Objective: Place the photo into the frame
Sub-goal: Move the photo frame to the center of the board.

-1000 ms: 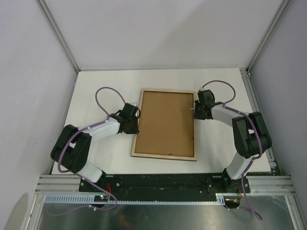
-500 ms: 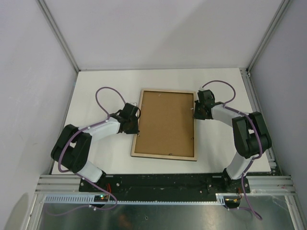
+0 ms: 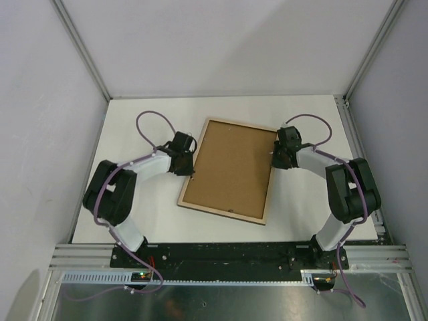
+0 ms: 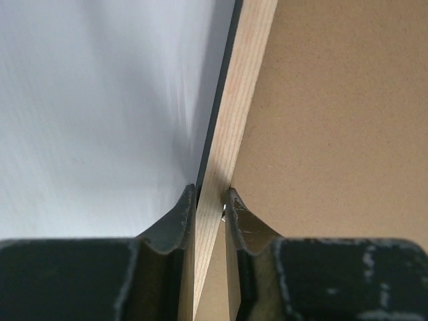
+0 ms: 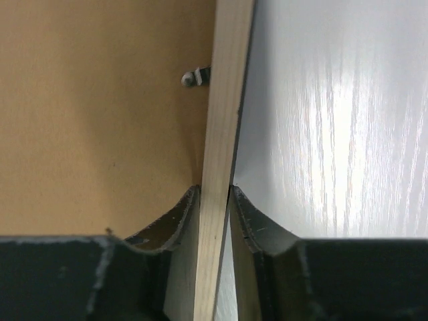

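The frame (image 3: pixel 221 212) lies back-up on the white table (image 3: pixel 140 110), skewed with its top swung right. Its light wood rim surrounds a brown backing board (image 3: pixel 227 168). My left gripper (image 3: pixel 190 167) is shut on the frame's left rim, and in the left wrist view my left gripper (image 4: pixel 210 200) pinches the wood strip (image 4: pixel 231 120). My right gripper (image 3: pixel 273 158) is at the right rim. In the right wrist view my right gripper (image 5: pixel 215 194) has its jaws against both sides of the wood edge (image 5: pixel 224 100). The photo is hidden.
A small metal turn clip (image 5: pixel 195 77) sits on the backing board (image 5: pixel 100 120) by the right rim. Aluminium rails (image 3: pixel 231 257) run along the near edge, and grey walls (image 3: pixel 40 120) close in the sides and back.
The frame has turned clockwise and shifted slightly toward the back. The left arm has swung up and inward with it. The right gripper stays at the right rim.
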`<state>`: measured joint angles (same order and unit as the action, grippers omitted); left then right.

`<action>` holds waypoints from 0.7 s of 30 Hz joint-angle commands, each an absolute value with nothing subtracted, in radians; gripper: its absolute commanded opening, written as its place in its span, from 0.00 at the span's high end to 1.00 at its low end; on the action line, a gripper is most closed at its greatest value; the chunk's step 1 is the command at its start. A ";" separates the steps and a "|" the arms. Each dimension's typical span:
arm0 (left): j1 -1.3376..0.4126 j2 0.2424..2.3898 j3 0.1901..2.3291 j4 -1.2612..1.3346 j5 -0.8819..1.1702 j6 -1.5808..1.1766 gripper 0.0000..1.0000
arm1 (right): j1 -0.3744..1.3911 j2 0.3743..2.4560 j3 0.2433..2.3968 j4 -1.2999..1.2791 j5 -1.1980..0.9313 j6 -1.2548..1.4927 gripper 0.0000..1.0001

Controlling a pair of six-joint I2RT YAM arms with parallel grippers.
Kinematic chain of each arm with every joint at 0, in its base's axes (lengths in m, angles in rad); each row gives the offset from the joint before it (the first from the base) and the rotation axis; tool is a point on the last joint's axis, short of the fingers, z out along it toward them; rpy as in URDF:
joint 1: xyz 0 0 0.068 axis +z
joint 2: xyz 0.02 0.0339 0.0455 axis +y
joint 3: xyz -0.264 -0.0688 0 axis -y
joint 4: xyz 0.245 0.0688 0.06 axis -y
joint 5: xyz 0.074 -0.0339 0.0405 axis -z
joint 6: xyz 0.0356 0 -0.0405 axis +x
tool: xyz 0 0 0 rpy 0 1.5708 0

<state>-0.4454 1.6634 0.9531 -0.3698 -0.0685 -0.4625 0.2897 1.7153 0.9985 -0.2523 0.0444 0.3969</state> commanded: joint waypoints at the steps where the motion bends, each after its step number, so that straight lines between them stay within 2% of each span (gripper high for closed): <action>1: -0.416 1.781 1.078 -0.309 -0.179 -0.360 1.00 | 0.294 1.599 0.941 -0.302 -0.006 0.464 0.68; 6: -0.394 1.903 1.237 -0.297 -0.209 -0.200 0.98 | 0.327 1.465 0.790 -0.250 -0.085 0.557 0.59; 10: -0.348 1.994 1.371 -0.297 -0.153 -0.179 0.90 | 0.407 1.332 0.648 -0.211 -0.079 0.636 0.56; 16: -0.314 2.106 1.544 -0.299 -0.085 -0.205 0.72 | 0.588 1.193 0.515 -0.171 -0.025 0.776 0.57; 18: -0.311 2.104 1.569 -0.302 -0.084 -0.247 0.61 | 0.626 1.163 0.506 -0.176 0.022 0.801 0.56; 21: -0.307 2.047 1.572 -0.345 -0.146 -0.377 0.56 | 0.641 1.125 0.507 -0.173 0.064 0.802 0.55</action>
<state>-0.3126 2.1090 1.5269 -0.3206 -0.0875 -0.2398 0.6231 1.1847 0.5026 -0.2256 -0.0269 0.7399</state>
